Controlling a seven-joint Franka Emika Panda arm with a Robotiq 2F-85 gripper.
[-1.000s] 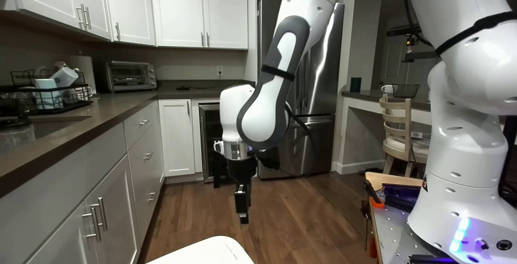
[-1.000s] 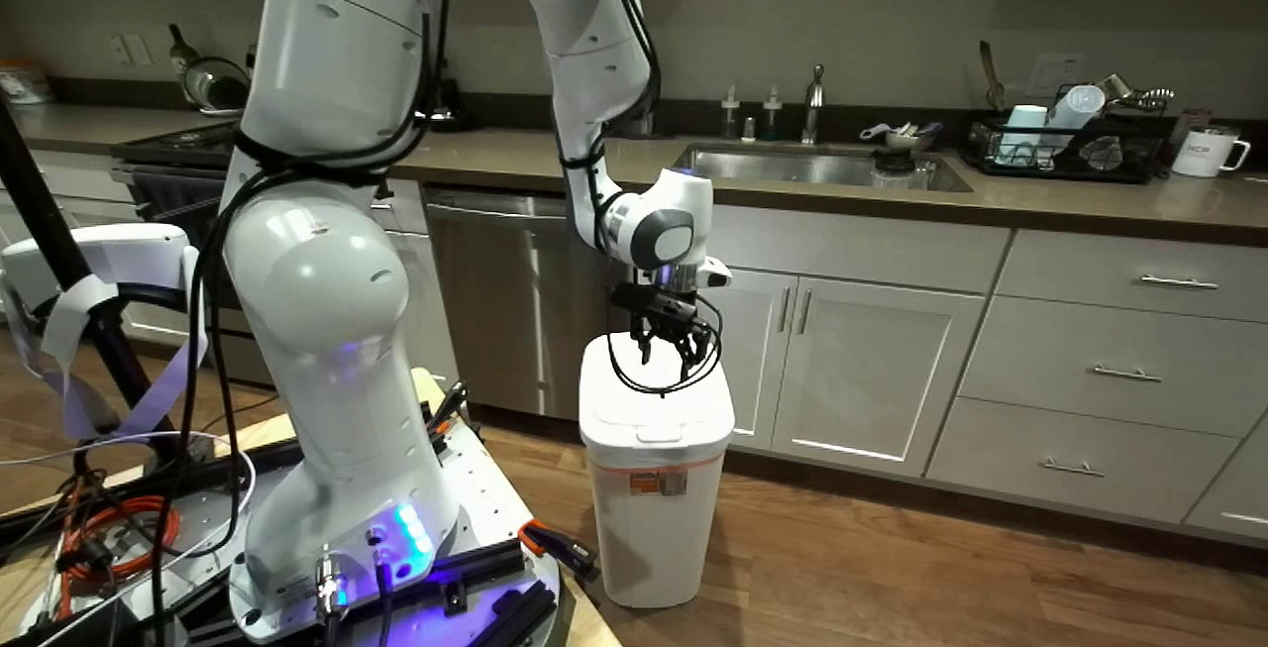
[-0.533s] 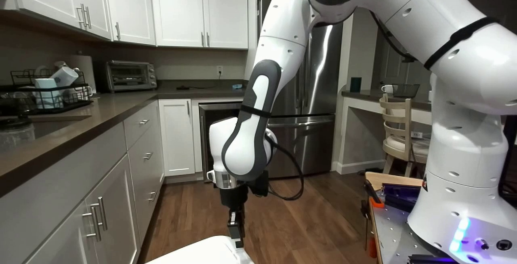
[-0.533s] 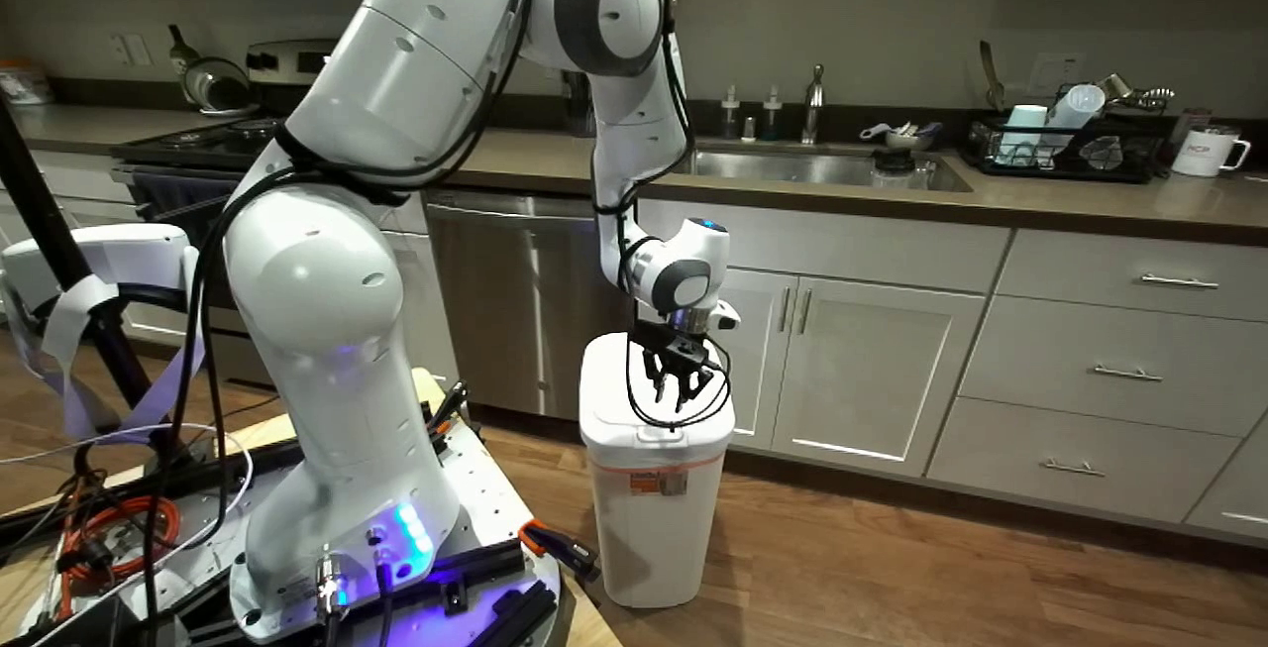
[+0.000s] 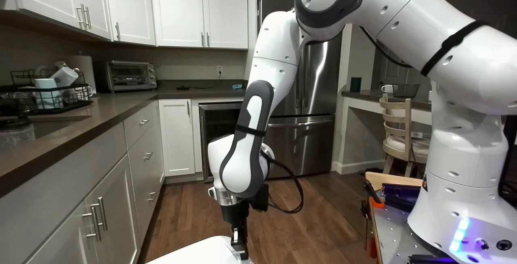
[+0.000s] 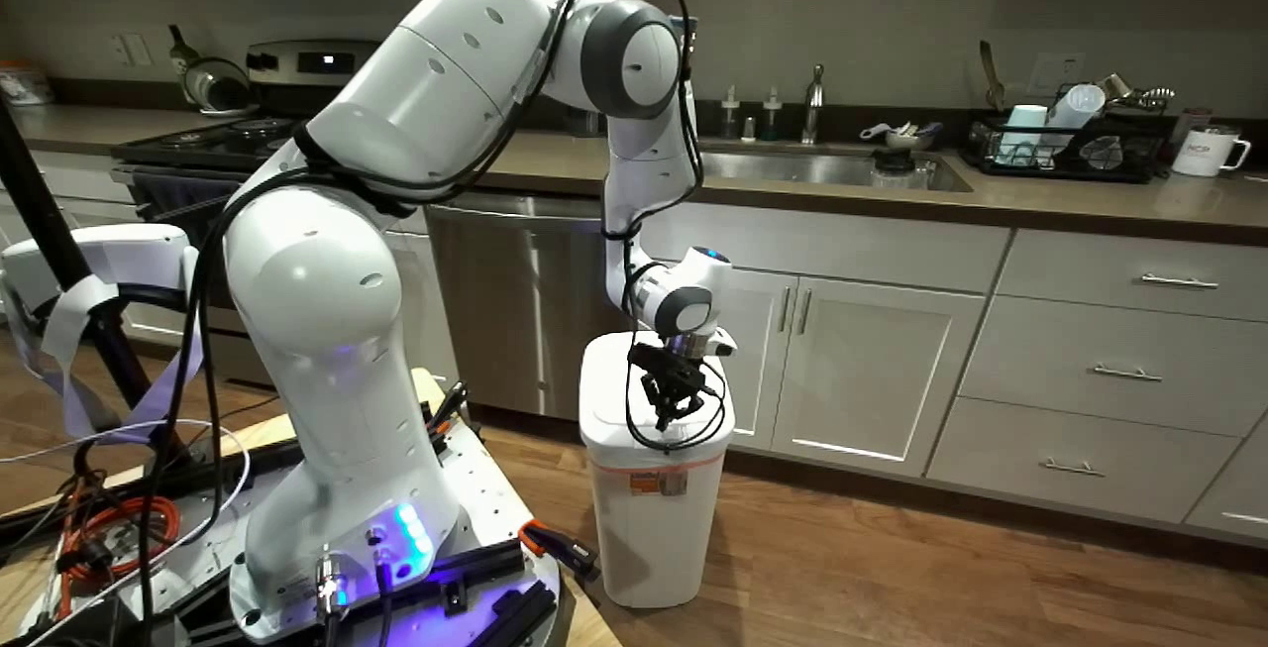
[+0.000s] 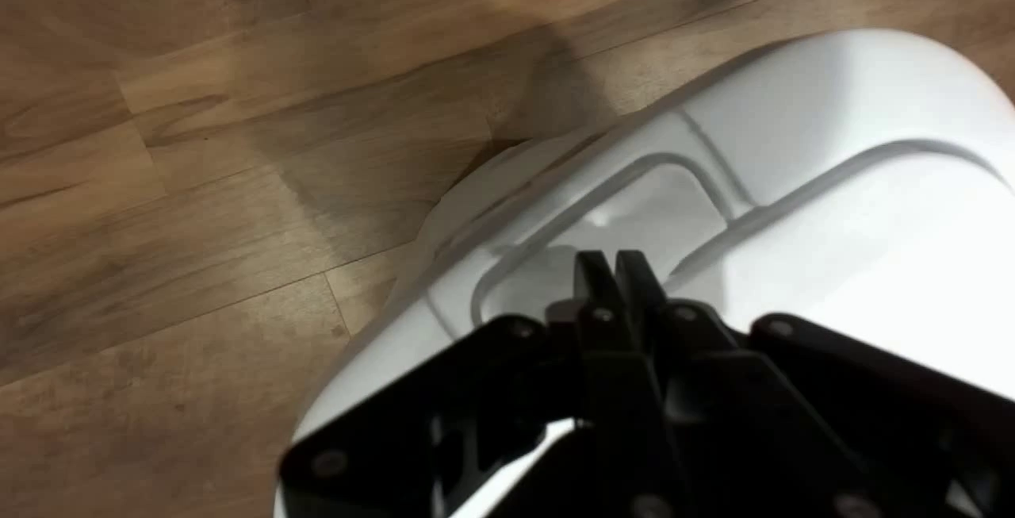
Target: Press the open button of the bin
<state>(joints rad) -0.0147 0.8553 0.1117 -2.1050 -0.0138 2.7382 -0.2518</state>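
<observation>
Kitchen cabinets [image 6: 882, 370] stand behind the bin [image 6: 656, 506] the gripper [image 7: 611, 261] partly hides.

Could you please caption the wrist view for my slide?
Shut gripper at the button of the bin, wood floor alongside.

The place is a kitchen. White cabinets [image 5: 177, 9] show in both exterior views, high and low. In an exterior view, a sink [image 6: 783, 167] with a tap [image 6: 813, 107] lies just beside a dish rack [image 6: 1139, 157] of cups [image 6: 1078, 107], and a stove [image 6: 198, 140] and a steel dishwasher [image 6: 515, 300] stand along the same wall [image 6: 872, 13]. An exterior view also shows a steel fridge [image 5: 321, 90] and a toaster oven [image 5: 130, 76]. Whether it is a home's or an office's kitchen cannot be told.
</observation>
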